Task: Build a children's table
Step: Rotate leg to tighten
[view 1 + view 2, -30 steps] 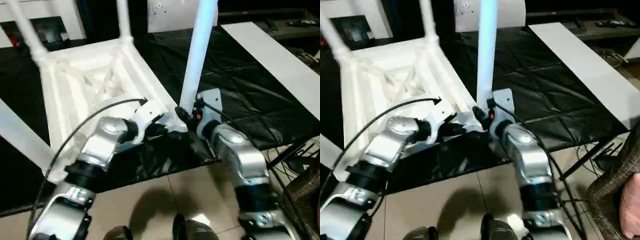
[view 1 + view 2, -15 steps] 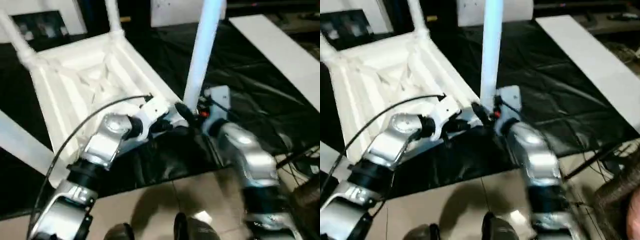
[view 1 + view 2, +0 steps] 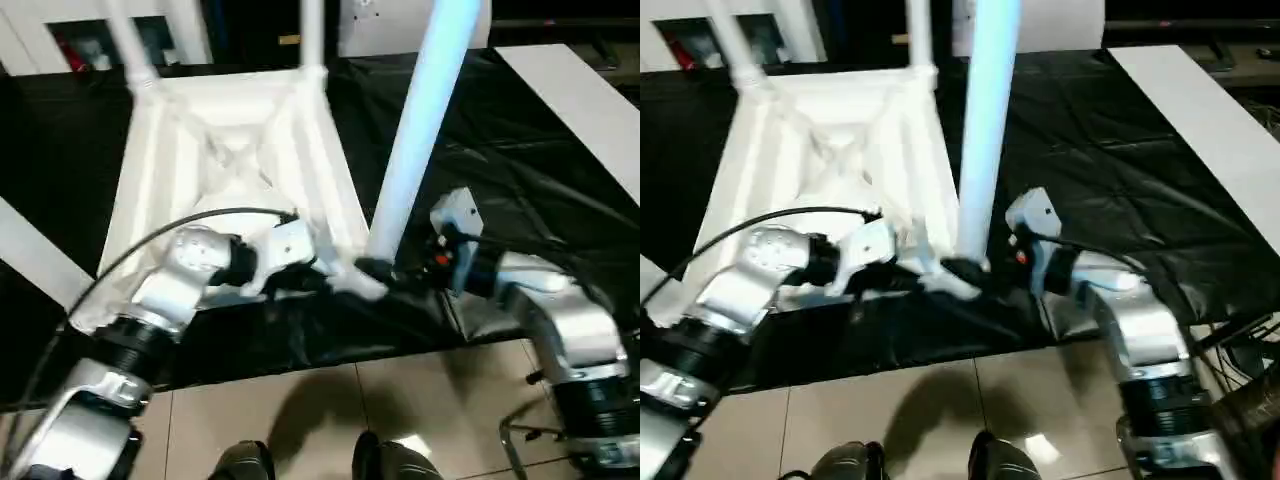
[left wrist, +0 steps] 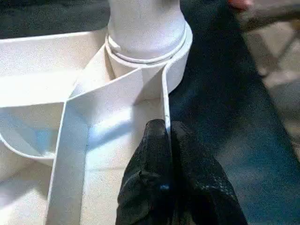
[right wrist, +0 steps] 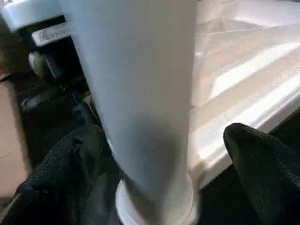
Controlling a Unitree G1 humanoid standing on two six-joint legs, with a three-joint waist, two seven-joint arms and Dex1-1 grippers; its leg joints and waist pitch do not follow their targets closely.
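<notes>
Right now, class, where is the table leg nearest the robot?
In the left eye view, the leg stands upright in the near corner socket of the upturned tabletop, between the left hand and right hand.

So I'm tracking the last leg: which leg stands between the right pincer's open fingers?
The near-corner leg, rising just ahead of the right pincer; the other upright legs sit at the tabletop's far corners and near left corner.

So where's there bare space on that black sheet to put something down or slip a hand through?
Free: the black sheet between the near leg and the flat white board. Crowded: the near corner of the tabletop, where the left claw is pinched on a rib and the right claw stands open around the leg's base.
</notes>
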